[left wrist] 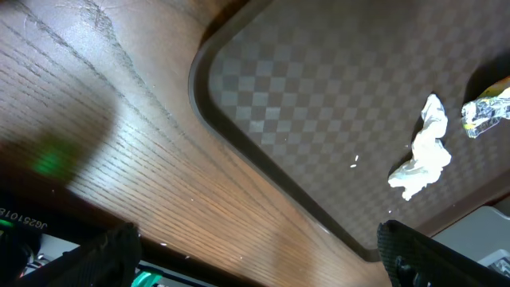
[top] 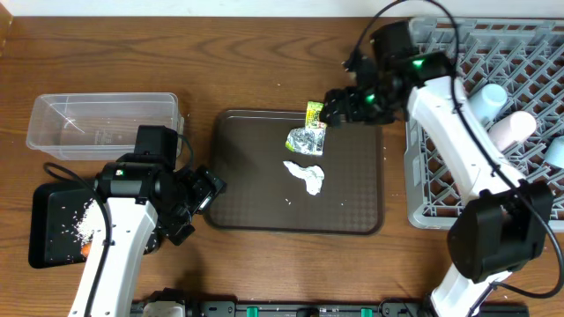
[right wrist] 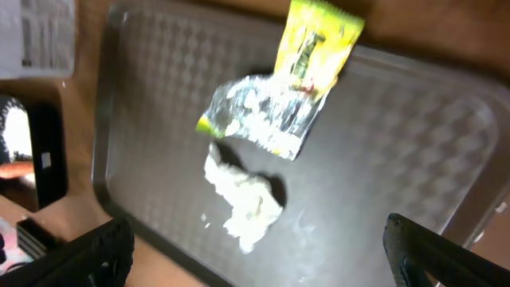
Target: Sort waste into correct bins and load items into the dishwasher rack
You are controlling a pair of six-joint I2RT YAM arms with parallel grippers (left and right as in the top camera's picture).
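Observation:
A yellow-green wrapper (top: 315,112), crumpled silver foil (top: 306,139) and a white tissue (top: 305,176) lie on the brown serving tray (top: 352,202). My right gripper (top: 339,107) is open and empty, hovering at the tray's far edge beside the wrapper. The right wrist view shows the wrapper (right wrist: 319,44), foil (right wrist: 259,115) and tissue (right wrist: 243,199) below the open jaws (right wrist: 255,255). My left gripper (top: 201,207) is open and empty over the table at the tray's left edge; its view (left wrist: 259,255) shows the tissue (left wrist: 420,155) and foil (left wrist: 486,115). Rice (top: 84,231) and a carrot (top: 85,249) lie in the black tray (top: 48,207).
The clear tub (top: 101,123) stands at the far left, with nothing visible inside. The grey dishwasher rack (top: 441,167) fills the right side and holds two pale cups (top: 489,97) (top: 514,130) and a light-blue thing (top: 555,151) at the edge. Plate and chopsticks are out of view.

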